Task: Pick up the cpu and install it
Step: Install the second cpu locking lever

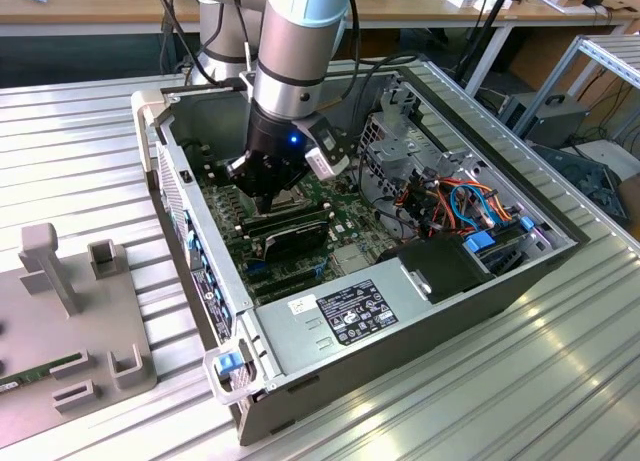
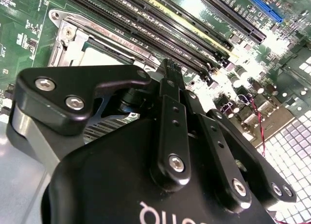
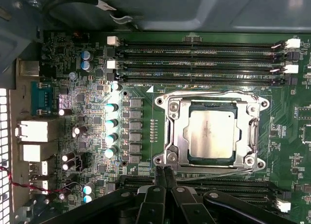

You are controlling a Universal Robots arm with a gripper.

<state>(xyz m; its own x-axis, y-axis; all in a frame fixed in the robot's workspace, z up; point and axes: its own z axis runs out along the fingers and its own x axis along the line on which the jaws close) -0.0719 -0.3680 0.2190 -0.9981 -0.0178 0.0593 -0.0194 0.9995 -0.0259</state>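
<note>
**CPU seated in socket, hand poised beside the socket frame**

Exterior view: the arm (image 1: 290, 41) reaches down into an open computer case (image 1: 400, 281) that lies on its side on a ribbed metal tabletop (image 1: 520, 381). The hand (image 1: 262, 193) hangs low over the green motherboard (image 1: 340, 231), close to the memory slots. A grey fixture block (image 1: 60, 321) sits on the tabletop at the exterior view's left, well apart from the case.

First wrist view: the cpu (image 3: 213, 134), a square chip with a dull silvery top, lies flat inside the socket (image 3: 171, 136), whose shiny metal frame surrounds it on all sides. Rows of long black memory slots (image 3: 194, 54) run along two opposite sides of the socket. The hand's fingertips (image 3: 160, 178) are pressed together with no gap between them and grip nothing; they stand just beside one edge of the socket frame, apart from the cpu itself.

Second wrist view: the black fingers (image 2: 170, 131) appear closed against each other above the board, with part of the socket frame (image 2: 73, 39) and the memory slots beyond them
</note>
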